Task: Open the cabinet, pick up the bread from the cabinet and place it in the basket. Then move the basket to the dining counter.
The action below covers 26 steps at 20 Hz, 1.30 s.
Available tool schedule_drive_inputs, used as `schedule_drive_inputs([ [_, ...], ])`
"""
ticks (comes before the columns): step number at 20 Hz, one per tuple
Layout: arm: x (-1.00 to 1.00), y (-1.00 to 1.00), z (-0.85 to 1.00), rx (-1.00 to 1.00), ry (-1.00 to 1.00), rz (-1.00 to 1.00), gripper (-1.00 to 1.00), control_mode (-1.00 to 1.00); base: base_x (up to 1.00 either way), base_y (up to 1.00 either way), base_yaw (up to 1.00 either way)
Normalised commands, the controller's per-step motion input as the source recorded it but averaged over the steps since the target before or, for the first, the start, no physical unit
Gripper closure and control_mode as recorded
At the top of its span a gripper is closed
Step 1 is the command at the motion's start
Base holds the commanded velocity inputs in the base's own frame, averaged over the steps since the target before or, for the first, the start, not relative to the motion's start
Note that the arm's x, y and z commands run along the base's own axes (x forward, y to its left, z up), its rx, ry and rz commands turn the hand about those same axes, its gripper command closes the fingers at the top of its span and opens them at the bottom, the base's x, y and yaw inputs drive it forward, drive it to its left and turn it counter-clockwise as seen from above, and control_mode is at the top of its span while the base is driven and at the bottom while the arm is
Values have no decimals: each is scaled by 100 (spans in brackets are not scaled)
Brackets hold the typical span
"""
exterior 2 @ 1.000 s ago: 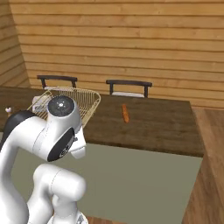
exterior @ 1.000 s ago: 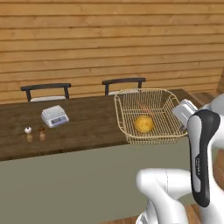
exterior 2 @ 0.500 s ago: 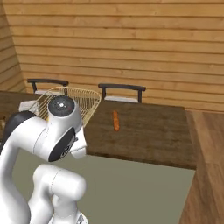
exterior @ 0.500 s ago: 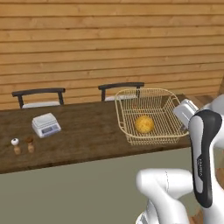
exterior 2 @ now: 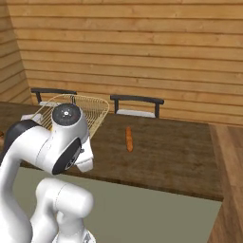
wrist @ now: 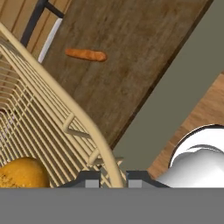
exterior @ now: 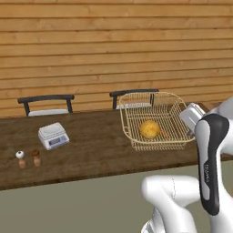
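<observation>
Wood-plank walls [exterior: 113,50] close off the room behind a long dark-brown worktop [exterior: 91,150] with a plain grey-beige front, and two black-backed chairs [exterior: 45,103] stand along its far edge. Toward the right end of the worktop, seen from the left base view, the basket [exterior: 157,120] is carried tilted above the boards, its far rim higher than its near one. The bread [exterior: 149,129] lies inside it on the mesh floor. In the hand view the end effector [wrist: 112,177] has its two dark fingertips [wrist: 89,179] apart, one on each side of the basket's thick rim, with the bun just inside the wire wall at the lower left. Near the left end of the worktop sits a small white kitchen scale [exterior: 53,135], and close to the front edge stand two little shakers [exterior: 28,158]. A slim orange carrot-like stick [exterior 2: 128,138] lies on the boards well to the right of the basket.
</observation>
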Motion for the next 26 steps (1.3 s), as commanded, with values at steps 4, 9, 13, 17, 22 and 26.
schedule_drive_inputs([
  [4,47,0,0,0,2,1,100,-100,0,0,0],
  [9,91,4,-3,0,14,1,100,-100,0,0,0],
  [13,87,11,-34,0,18,0,100,-100,0,0,0],
  [17,46,23,-46,0,7,0,100,-100,0,0,0],
  [22,13,3,-55,0,0,1,100,-100,0,0,0],
  [26,12,0,-59,0,0,10,100,-100,0,0,0],
])
